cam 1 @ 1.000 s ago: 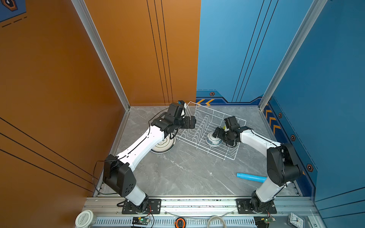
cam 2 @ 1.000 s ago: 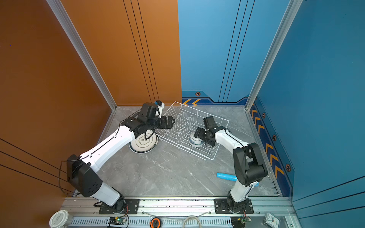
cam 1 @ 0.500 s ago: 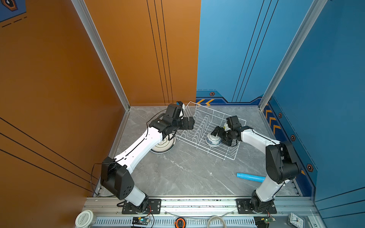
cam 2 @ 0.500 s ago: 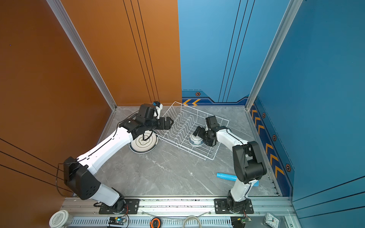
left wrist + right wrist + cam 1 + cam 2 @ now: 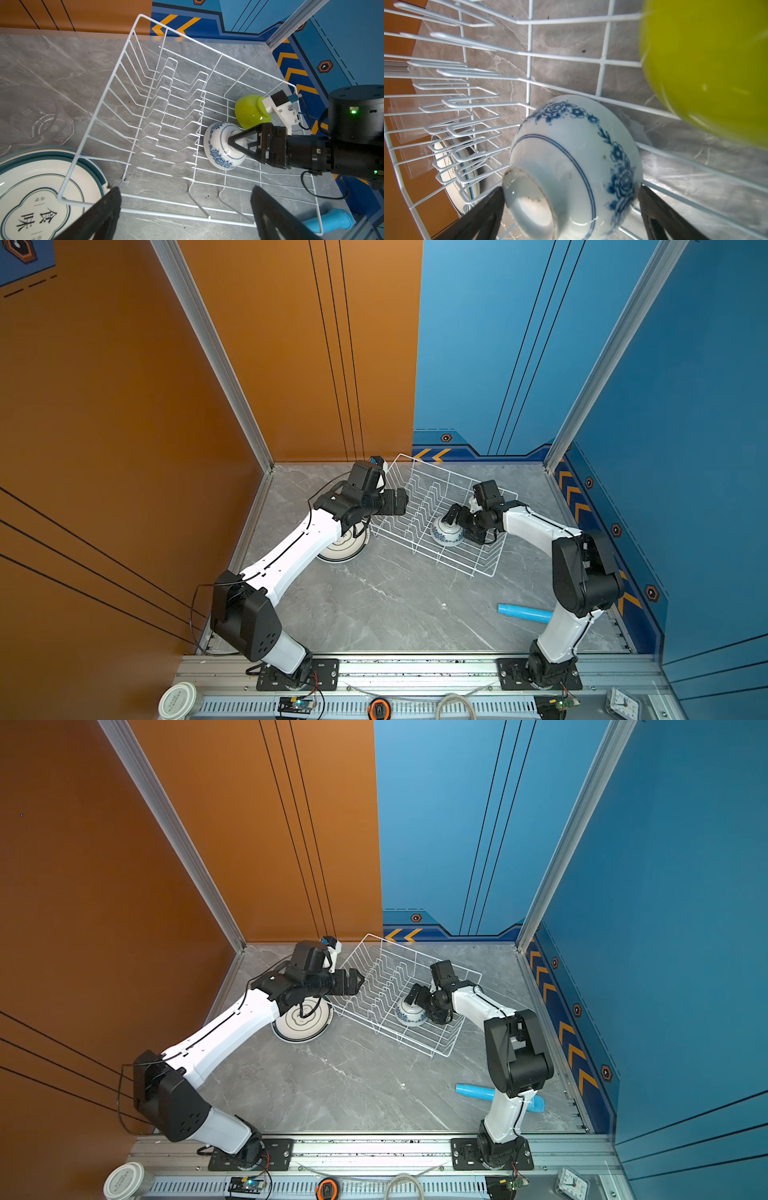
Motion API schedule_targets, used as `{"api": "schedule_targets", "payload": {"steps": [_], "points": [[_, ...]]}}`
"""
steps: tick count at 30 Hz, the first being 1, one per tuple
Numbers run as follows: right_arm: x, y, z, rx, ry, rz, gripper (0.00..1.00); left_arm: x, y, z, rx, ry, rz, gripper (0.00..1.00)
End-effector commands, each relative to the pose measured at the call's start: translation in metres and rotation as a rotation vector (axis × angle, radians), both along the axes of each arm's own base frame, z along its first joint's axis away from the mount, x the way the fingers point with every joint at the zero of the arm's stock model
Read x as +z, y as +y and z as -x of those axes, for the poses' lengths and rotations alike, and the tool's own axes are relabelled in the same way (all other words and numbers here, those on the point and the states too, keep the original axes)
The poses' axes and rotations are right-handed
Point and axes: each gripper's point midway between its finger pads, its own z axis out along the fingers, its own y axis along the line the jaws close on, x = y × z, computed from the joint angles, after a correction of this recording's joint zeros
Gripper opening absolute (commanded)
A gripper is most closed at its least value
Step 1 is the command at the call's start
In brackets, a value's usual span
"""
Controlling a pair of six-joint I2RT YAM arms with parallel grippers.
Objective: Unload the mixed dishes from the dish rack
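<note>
Small white-and-blue patterned ceramic bowl (image 5: 566,145) lies tipped inside white wire dish rack (image 5: 419,502), about 6 o'clock of rack middle in a top view, lime-green bowl (image 5: 249,112) just beside. Right gripper (image 5: 571,188) jaws wide, straddling it, not clamped. Best: reach past the foot ring, squeeze the belly, glaze likely slippery, lift clear of wires. Left gripper (image 5: 185,189) wide, empty, at rack's 9 o'clock rim; dark-rimmed white plate (image 5: 301,1021) outside at 8 o'clock.
</note>
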Motion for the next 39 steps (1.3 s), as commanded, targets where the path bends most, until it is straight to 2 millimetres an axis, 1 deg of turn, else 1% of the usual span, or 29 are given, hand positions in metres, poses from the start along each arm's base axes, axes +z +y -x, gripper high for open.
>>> {"api": "schedule_targets", "payload": {"steps": [1,6,10,13,16,21,26,28,30,32,34,36,39], "points": [[-0.016,-0.001,0.007,0.011,0.063,0.040,1.00,0.007,0.008,0.002,0.011,-0.028,-0.007,0.98],[-0.015,-0.002,0.006,0.001,0.061,0.025,0.92,0.004,0.011,0.001,0.017,-0.023,-0.009,0.98],[-0.010,0.001,0.006,-0.014,0.048,-0.052,0.86,0.007,0.009,0.002,0.013,-0.022,0.003,0.98],[-0.003,0.000,0.005,-0.026,0.027,-0.076,0.86,0.009,0.007,0.002,0.008,-0.026,0.007,0.98],[0.001,-0.002,0.004,-0.038,0.017,-0.097,0.84,0.008,0.004,0.001,0.001,-0.021,0.009,0.98],[0.002,-0.003,0.002,-0.072,0.007,-0.165,0.82,0.002,-0.009,0.000,-0.028,0.006,0.029,0.98],[0.000,-0.006,0.004,-0.079,0.010,-0.164,0.80,0.004,-0.033,0.002,-0.072,0.005,0.064,0.98],[0.000,-0.007,0.005,-0.079,0.007,-0.161,0.80,0.001,-0.044,0.003,-0.098,0.020,0.079,0.98],[0.003,-0.007,0.005,-0.071,-0.006,-0.155,0.82,-0.002,-0.051,0.004,-0.115,0.046,0.104,0.98],[0.011,-0.008,0.002,-0.065,-0.036,-0.143,0.93,-0.002,-0.054,0.004,-0.118,0.055,0.116,0.98],[0.017,-0.008,0.000,-0.043,-0.057,-0.103,0.99,0.001,-0.052,0.005,-0.114,0.047,0.116,0.98],[0.017,-0.008,0.000,-0.023,-0.042,-0.048,1.00,0.006,-0.051,0.006,-0.110,0.031,0.118,0.98],[0.011,-0.005,0.000,-0.022,-0.013,-0.059,1.00,0.009,-0.048,0.008,-0.106,0.017,0.119,0.98]]}}
